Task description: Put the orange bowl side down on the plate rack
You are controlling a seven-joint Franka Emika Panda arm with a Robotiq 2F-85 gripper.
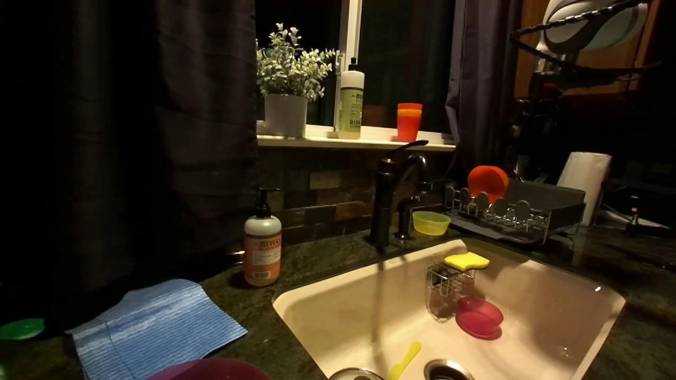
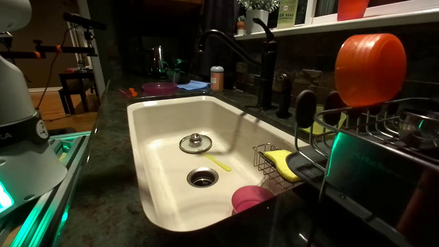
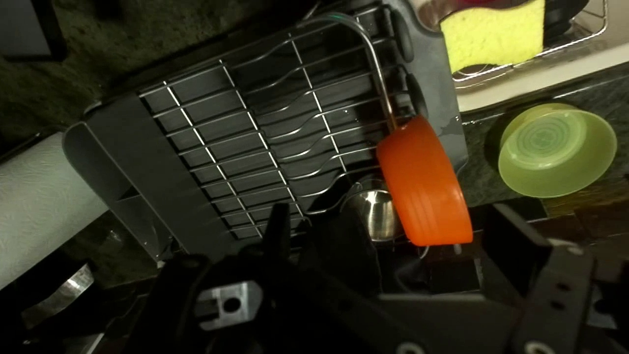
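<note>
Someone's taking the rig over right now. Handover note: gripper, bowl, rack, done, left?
Gripper: open, holding nothing.
Orange bowl: on its side on the plate rack, at the edge nearest the yellow-green bowl.
Done: orange bowl is side down on the rack, free of the gripper.
Left: probably just moving the gripper clear; I'd check the bowl is steady first.

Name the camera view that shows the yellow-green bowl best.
Wrist view: the yellow-green bowl shows whole, interior included. In an exterior view it looks small, nearly side-on; in an exterior view only parts show behind the plate rack.
</note>
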